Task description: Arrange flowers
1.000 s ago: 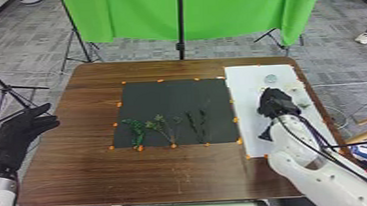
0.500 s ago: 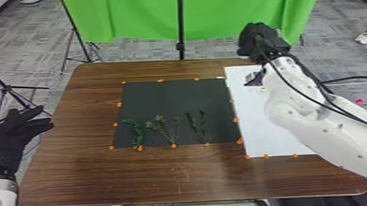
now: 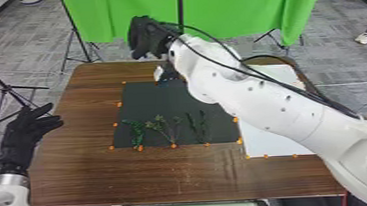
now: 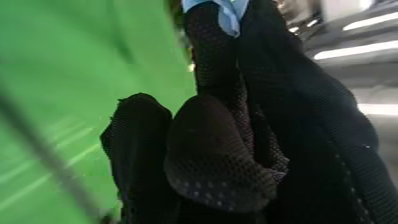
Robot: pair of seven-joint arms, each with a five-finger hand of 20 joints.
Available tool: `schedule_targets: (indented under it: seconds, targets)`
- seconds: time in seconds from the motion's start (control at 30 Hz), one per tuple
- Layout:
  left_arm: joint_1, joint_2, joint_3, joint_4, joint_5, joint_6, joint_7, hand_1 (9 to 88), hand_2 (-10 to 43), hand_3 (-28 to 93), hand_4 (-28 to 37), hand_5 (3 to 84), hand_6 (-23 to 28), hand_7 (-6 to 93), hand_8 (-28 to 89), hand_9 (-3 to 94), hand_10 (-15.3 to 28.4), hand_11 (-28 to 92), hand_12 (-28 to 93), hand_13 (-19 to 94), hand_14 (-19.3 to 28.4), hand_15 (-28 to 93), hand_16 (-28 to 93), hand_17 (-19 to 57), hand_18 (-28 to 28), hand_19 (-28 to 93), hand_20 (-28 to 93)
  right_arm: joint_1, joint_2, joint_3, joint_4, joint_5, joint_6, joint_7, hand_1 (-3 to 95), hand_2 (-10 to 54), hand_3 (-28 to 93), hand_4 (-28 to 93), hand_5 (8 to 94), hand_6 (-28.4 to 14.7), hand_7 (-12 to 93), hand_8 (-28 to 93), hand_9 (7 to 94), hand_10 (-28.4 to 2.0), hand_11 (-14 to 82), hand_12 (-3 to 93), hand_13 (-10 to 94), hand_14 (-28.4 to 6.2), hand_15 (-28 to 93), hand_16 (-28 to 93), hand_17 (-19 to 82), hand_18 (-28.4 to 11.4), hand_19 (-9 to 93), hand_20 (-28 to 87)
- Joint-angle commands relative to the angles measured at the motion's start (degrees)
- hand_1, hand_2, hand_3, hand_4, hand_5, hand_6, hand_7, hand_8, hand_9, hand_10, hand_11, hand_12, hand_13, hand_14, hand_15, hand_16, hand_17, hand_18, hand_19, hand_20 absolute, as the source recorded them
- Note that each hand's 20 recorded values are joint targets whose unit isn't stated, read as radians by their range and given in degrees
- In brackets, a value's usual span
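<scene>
The robot's right hand (image 3: 148,38) is raised past the table's far edge, left of the middle, its fingers narrowed together, and in the right wrist view their tips seem to pinch a soft light-blue piece (image 4: 229,19). Whether that is petal or wrapping cannot be told, but the step looks like carrying a flower to its place. The grip should be just firm enough to stop it turning: thin, soft material will probably crease under a hard squeeze and slip under a slack one. Any stem should be brought upright before lowering, then let down slowly and freed by parting the fingers straight, so that the glove's mesh does not drag it back out. The hanging green cloth (image 3: 247,18) is behind the hand, so a wide swing that way could brush the flower. Nearer, on the brown wooden table (image 3: 179,179), a black square mat (image 3: 175,97) bears a bushy dark green sprig (image 3: 136,134), a branching sprig with small leaves (image 3: 160,126) and slim dark stems (image 3: 197,124), all toward the table's near edge; the forearm should pass high over them. A white sheet (image 3: 268,140) lies toward the right edge. By the left edge, the left hand (image 3: 25,130) waits, slightly open and holding nothing.
</scene>
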Motion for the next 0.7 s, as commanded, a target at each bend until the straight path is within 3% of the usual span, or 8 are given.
schedule_targets:
  seconds: [0.03, 0.17, 0.5, 0.7]
  targets:
    - [-1.10, 0.21, 1.36, 0.95, 0.01, -0.57, -0.01, 18.8, 35.7, 55, -28.3, 48.5, 8.1, 6.0, -6, 54.0, 17.0, 19, 10, 45, 21.0, 25, -2, 13.1, 15.5, 22, 20, -3.03, -7.72, -7.03, 0.47, -2.40, -3.45, -2.49, 67.3, -9.5, 52, -12, 77.6, -2.1, 29, 14, 92.3, -9.5, 11.0, 45.3, 94, 0.8, 67, 30, 70, -11.8, 93, 62]
    - [-2.82, 0.45, 2.67, 1.90, 0.15, -1.66, 0.01, 18.6, 35.6, 55, -28.3, 48.4, 8.7, 5.6, -6, 54.0, 17.3, 19, 10, 45, 21.0, 25, -2, 13.1, 15.5, 22, 20, -4.07, -8.18, -9.79, 0.53, -3.89, -4.12, -2.26, 67.4, -9.5, 52, -13, 77.6, -2.0, 29, 14, 92.3, -9.4, 10.9, 45.3, 94, 0.8, 67, 30, 70, -11.9, 93, 63]
    - [-3.70, 0.79, 3.05, 2.48, 0.29, -2.93, -0.21, 18.4, 31.2, 56, -28.3, 48.4, 9.3, 5.3, -5, 53.7, 17.4, 19, 10, 45, 21.1, 25, -2, 13.0, 15.6, 22, 20, -5.04, -8.58, -11.92, 3.01, -6.68, -4.16, -1.03, 67.1, -9.5, 52, -14, 77.6, -1.6, 30, 13, 92.8, -9.2, 10.3, 44.1, 94, 0.6, 68, 30, 71, -11.9, 93, 63]
    - [-4.69, 1.10, 4.10, 2.94, 0.45, -3.72, -0.14, 18.1, 29.0, 57, -28.3, 48.3, 9.4, 5.0, -5, 53.5, 17.4, 19, 10, 45, 21.1, 25, -2, 12.9, 15.8, 23, 20, -5.52, -9.29, -12.09, 3.83, -6.81, -4.03, -0.64, 66.1, -9.5, 53, -15, 77.5, -1.0, 30, 12, 93.0, -8.6, 9.1, 41.9, 94, 0.6, 68, 29, 71, -12.0, 93, 62]
